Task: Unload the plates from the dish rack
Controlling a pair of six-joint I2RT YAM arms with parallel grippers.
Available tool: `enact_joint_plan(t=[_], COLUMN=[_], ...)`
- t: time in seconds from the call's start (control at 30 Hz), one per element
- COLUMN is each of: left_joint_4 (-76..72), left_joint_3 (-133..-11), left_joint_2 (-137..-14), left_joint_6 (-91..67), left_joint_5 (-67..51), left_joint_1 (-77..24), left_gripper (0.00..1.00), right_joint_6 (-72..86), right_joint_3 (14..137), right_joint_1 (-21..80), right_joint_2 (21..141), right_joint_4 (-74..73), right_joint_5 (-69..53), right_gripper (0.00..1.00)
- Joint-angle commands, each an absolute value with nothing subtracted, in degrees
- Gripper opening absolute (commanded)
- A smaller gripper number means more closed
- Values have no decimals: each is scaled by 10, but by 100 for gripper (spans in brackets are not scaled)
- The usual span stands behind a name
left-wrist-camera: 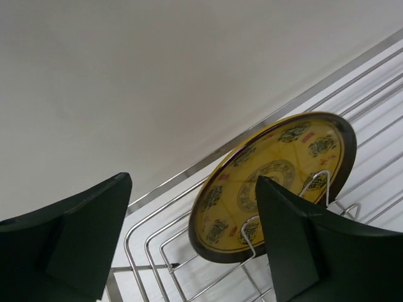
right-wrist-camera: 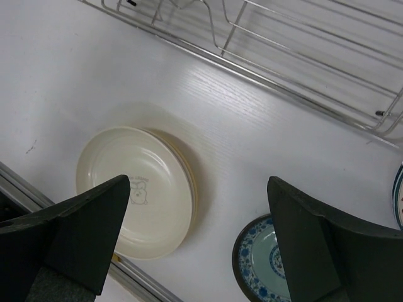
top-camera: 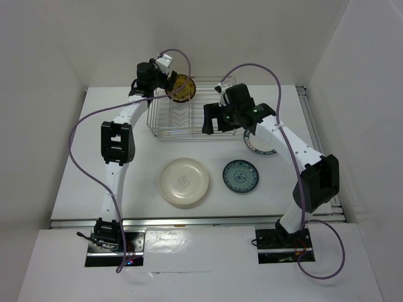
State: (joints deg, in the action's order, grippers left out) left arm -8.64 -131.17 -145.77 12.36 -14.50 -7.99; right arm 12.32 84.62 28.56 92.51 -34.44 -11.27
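Left gripper [left-wrist-camera: 192, 189] is spread wide, holding nothing. Just ahead of it the yellow plate [left-wrist-camera: 271, 189] leans in the rack [left-wrist-camera: 151, 251], with wire loops crossing its face and the wall [left-wrist-camera: 157, 63] close behind. Right gripper [right-wrist-camera: 198, 189] is open and empty too, with the cream plates [right-wrist-camera: 126, 157] and blue plate [right-wrist-camera: 264, 258] lying flat under it. Yellow one has a dark rim and ringed medallions

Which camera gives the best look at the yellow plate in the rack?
The left wrist view: the yellow plate fills it close up, pattern clear, standing in the rack. The top view shows it small and far off; the right wrist view misses it.
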Motion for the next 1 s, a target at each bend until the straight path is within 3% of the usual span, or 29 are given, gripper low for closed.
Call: enact_joint_plan(t=[0.0,0.17,0.33,0.5,0.6,0.63,0.7,0.97], left_joint_4=[-125,-109,-115,-143,-165,-172,-172,-167], left_joint_3=[-1337,-1318,-1342,-1348,-1348,-1342,-1334,-1270], left_joint_2=[-1479,-1479,-1500,-1517,-1517,-1517,-1502,-1428], left_joint_6=[96,109,65,43,25,25,30,74], left_joint_5=[-231,-330,-367,-410,-410,-410,-410,-405], left_joint_1=[-71,-59,-54,-54,-54,-54,-54,-54], left_gripper=[90,84,56,45,27,16,3,0], right_joint_6=[119,113,113,108,108,108,108,108], right_joint_3=[903,943,966,972,966,966,952,947], right_joint_1=[282,282,282,282,282,282,282,282], right_joint_2=[953,991,1011,1017,1017,1017,1012,1012], right_joint_4=[-374,-398,-410,-443,-448,-448,-448,-437], right_joint_5=[-120,-108,-115,-92,-87,-87,-82,-82], right_gripper=[97,97,97,97,97,97,97,97])
